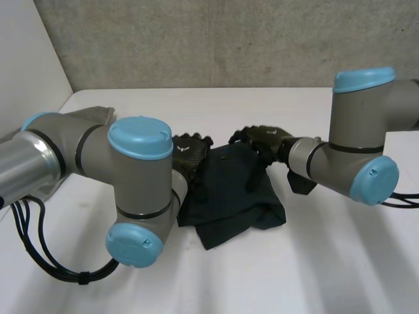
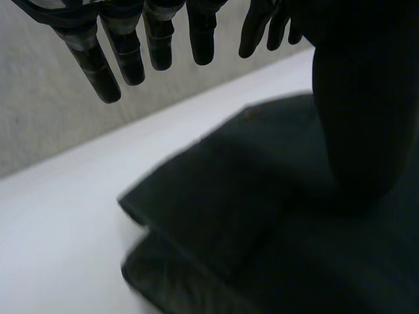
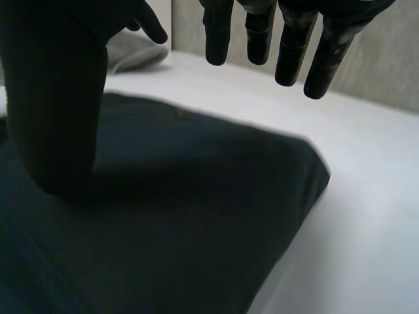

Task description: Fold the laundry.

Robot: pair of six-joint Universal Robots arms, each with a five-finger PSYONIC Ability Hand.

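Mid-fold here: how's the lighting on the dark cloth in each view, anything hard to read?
Head view: evenly lit, cloth clear against the white table, though the left arm covers one side. Left wrist view: left hand a dark silhouette, its thumb merging with the cloth. Right wrist view: right hand likewise dark; cloth detail faint.

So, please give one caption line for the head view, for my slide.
Left hand and right hand, both open, flank a dark cloth on the white table.
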